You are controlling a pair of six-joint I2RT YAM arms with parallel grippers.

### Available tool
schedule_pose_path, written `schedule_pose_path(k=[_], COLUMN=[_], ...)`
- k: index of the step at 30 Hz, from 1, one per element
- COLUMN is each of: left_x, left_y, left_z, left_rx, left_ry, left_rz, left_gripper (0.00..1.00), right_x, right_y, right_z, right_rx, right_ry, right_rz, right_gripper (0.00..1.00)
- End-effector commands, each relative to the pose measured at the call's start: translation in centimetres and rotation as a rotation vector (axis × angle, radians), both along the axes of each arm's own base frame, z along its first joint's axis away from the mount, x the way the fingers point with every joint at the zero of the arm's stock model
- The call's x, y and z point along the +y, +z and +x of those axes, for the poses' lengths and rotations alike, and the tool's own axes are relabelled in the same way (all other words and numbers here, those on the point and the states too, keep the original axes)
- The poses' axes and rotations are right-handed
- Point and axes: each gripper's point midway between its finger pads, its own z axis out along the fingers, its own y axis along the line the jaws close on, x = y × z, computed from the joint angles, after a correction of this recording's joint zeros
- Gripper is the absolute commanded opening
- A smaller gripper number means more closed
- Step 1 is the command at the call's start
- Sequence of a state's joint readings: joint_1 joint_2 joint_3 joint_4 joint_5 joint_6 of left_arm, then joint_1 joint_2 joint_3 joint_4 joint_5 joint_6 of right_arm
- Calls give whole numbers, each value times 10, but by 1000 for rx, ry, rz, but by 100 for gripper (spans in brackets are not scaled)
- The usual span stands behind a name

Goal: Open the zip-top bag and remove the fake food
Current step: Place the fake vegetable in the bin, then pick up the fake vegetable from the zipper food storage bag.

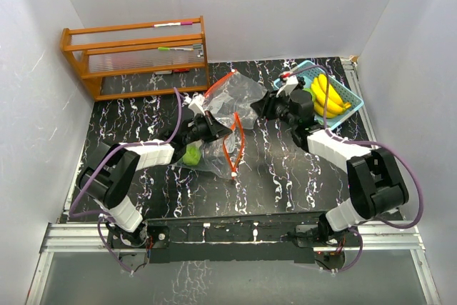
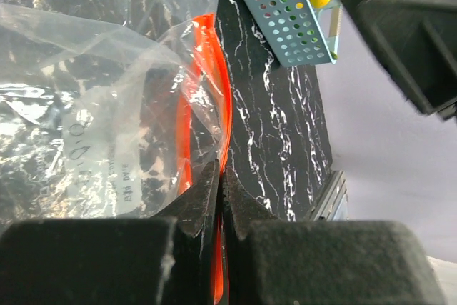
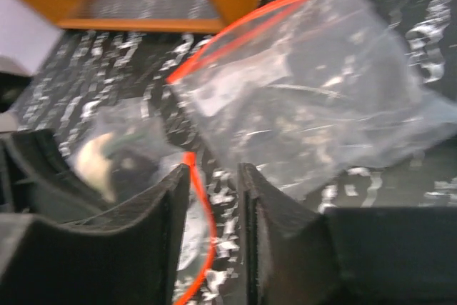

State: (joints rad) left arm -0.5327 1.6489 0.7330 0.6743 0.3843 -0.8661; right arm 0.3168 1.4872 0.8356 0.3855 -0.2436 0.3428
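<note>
Left wrist view shows crinkled, clear, orange-zippered zip-top bag (image 2: 93,105).

Faint grey print (image 2: 127,192) is showing on the clear film of the zip-top bag (image 2: 100,105) in the left wrist view. It is running sideways as a short line of characters with a few small symbols beside it. It is coming out too pale and blurred to read.
</note>
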Motion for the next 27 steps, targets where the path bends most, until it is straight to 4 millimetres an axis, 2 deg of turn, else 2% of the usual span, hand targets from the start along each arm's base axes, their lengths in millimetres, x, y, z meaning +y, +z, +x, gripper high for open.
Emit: schedule_pose_path(k=[1,3,10,17,22,23,24,27], left_x=[-10,-10,-16,-31,-37,-36,-33,-21], left_y=[35,38,48,55,51,48,45,45], left_z=[5,7,13,4,-3,-4,-4,-4], left_rx=[-62,-65,-72,-80,-84,-77,-72,-85], left_ry=[-12,2,13,-15,-42,-41,-30,-2], left_rz=[-96,-101,-139,-157,-137,-123,-106,-41], left_gripper=[0,0,0,0,2,11,26,58], right_x=[39,50,87,129,146,147,147,148], right_y=[3,-13,-45,-63,-80,-83,-88,-95], right_z=[-21,-36,-73,-85,-93,-94,-94,-89], right_rx=[5,64,164,239,301,309,318,340], right_ry=[160,209,350,479,560,567,565,547], right_rz=[174,230,286,376,481,492,496,487], right_gripper=[27,19,17,17,17,17,17,17])
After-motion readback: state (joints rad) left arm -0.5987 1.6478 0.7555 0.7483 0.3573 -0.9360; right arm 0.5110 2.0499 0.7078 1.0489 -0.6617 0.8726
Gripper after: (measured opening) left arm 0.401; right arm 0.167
